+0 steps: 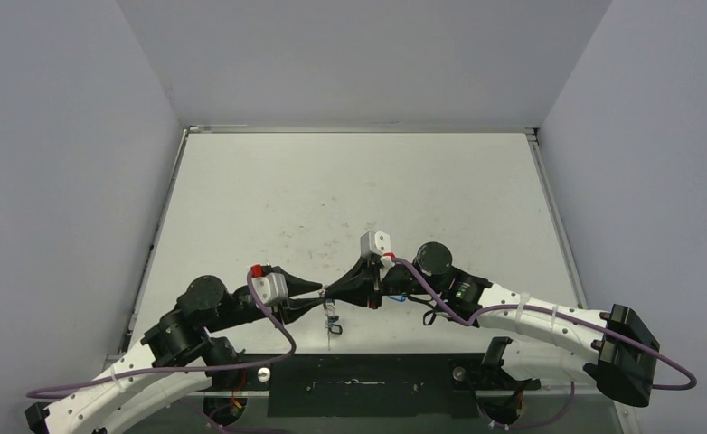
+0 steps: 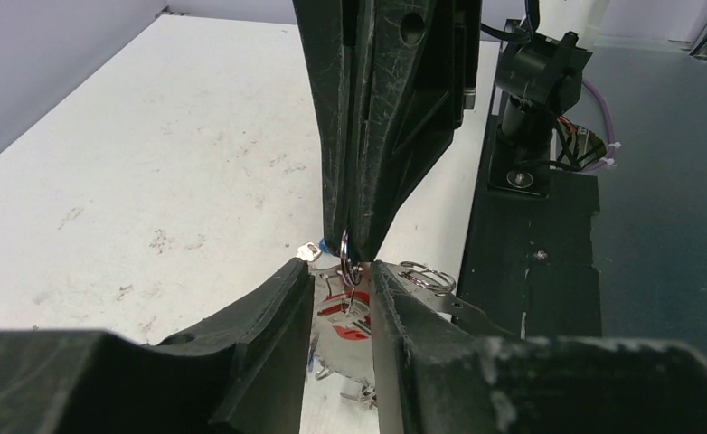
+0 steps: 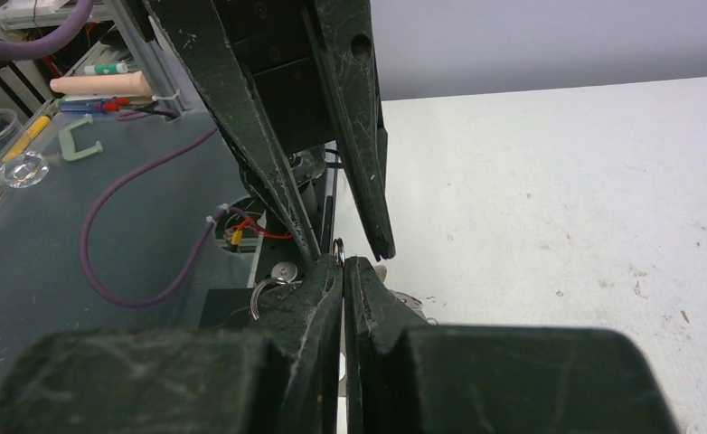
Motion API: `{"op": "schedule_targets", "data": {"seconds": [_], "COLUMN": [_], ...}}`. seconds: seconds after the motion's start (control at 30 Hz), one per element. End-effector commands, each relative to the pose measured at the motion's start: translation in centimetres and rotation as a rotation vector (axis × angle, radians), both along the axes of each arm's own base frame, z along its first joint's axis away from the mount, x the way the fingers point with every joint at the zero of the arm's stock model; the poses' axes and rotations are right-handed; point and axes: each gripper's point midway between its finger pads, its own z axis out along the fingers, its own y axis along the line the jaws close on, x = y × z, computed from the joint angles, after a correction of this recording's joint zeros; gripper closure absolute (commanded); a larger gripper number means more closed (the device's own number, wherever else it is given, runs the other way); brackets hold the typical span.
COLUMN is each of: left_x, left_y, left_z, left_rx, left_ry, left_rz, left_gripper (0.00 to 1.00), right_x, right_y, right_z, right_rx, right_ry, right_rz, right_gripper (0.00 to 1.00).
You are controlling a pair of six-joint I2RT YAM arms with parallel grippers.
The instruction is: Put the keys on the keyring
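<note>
My right gripper (image 1: 333,291) is shut on the keyring (image 2: 344,259), a thin silver hoop seen edge-on that also shows in the right wrist view (image 3: 338,246). My left gripper (image 1: 319,289) is open, with its fingertips (image 3: 383,246) either side of the ring and not closed on it. The red-tagged key (image 2: 344,314) shows below the ring between my left fingers (image 2: 282,298). A small silver key (image 2: 308,251) with a bit of blue beside it lies just left of the ring. A second wire ring (image 2: 427,276) lies to the right. Keys (image 1: 333,318) dangle below the grippers.
A black mounting plate (image 1: 359,384) runs along the near table edge under the grippers. The right arm's base (image 2: 535,99) stands on it. Grey walls close in the table's left, back and right. A bench with a purple cable (image 3: 106,235) lies off the table.
</note>
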Motion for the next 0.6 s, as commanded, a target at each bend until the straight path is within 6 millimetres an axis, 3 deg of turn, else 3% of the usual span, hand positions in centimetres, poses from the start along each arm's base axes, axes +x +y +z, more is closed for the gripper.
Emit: {"op": "schedule_targets", "data": {"seconds": [0.0,0.17,0.33,0.57], "left_x": [-0.4,-0.4,-0.2,0.1], "left_y": [-0.6,-0.7,-0.2,0.5], "left_z": [2.6,2.2,1.4,1.2], "left_rx": [-0.086,-0.065,-0.017,0.06], "left_ry": [-0.039,-0.036,-0.027,-0.013], "left_rz": [-0.038,-0.042,-0.02,0.007], "left_gripper": [0.76,1.0,1.0,1.0], "right_x": [-0.4,-0.3,-0.1,0.2], "right_y": [0.0,0.0,-0.1,-0.8], "right_z": [3.2,3.0,2.9,2.9], "right_rx": [0.108,0.095,0.082,0.043], "right_ry": [-0.067,-0.068,-0.07,-0.111], "right_rz": [0.019,0.015,-0.003,-0.029], "right_gripper": [1.0,1.0,0.99,0.6]}}
